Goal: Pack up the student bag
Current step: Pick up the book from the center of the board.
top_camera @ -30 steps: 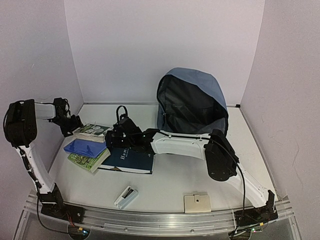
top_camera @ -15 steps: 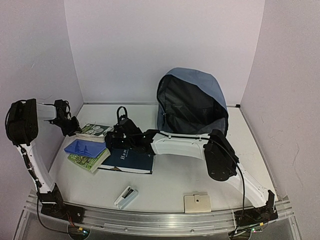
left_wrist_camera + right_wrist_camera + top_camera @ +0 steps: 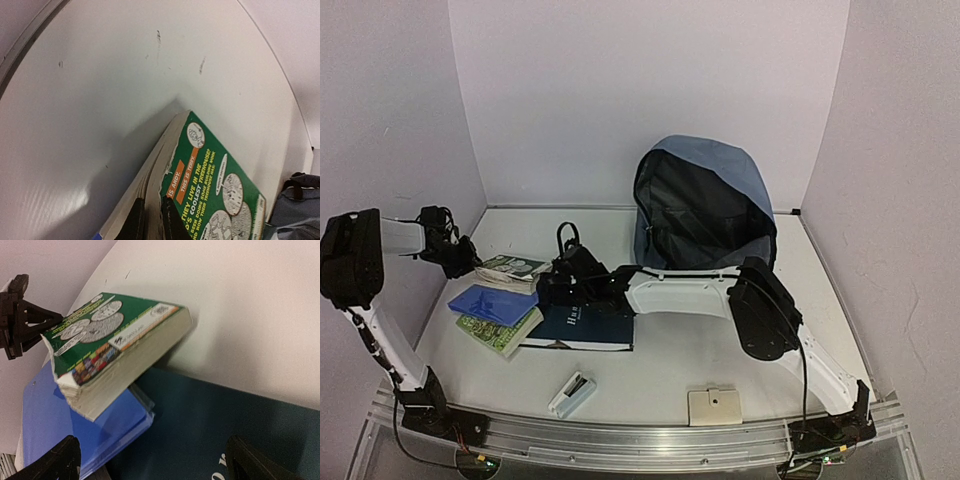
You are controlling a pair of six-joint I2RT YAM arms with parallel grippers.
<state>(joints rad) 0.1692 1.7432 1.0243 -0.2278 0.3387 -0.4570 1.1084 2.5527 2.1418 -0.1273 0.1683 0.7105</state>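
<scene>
The student bag (image 3: 705,205), slate-blue with black lining, stands open at the back of the table. A green paperback (image 3: 512,268) (image 3: 220,190) (image 3: 115,340) lies left of it. One end of the paperback is raised over a blue folder (image 3: 490,302) (image 3: 65,415). My left gripper (image 3: 460,258) (image 3: 154,222) is shut on the paperback's torn corner, one finger on the cover and one on the pages. My right gripper (image 3: 555,285) (image 3: 152,465) stands wide open above a dark navy book (image 3: 582,325) (image 3: 210,430), holding nothing.
Another green book (image 3: 500,332) lies under the blue folder. A small white box (image 3: 572,392) and a beige flat case (image 3: 714,405) sit near the front edge. The left wall runs close beside the left arm.
My left gripper has closed on the green paperback's corner and drawn back to the left. The paperback's end has come up. The right gripper has shifted slightly and stayed open.
</scene>
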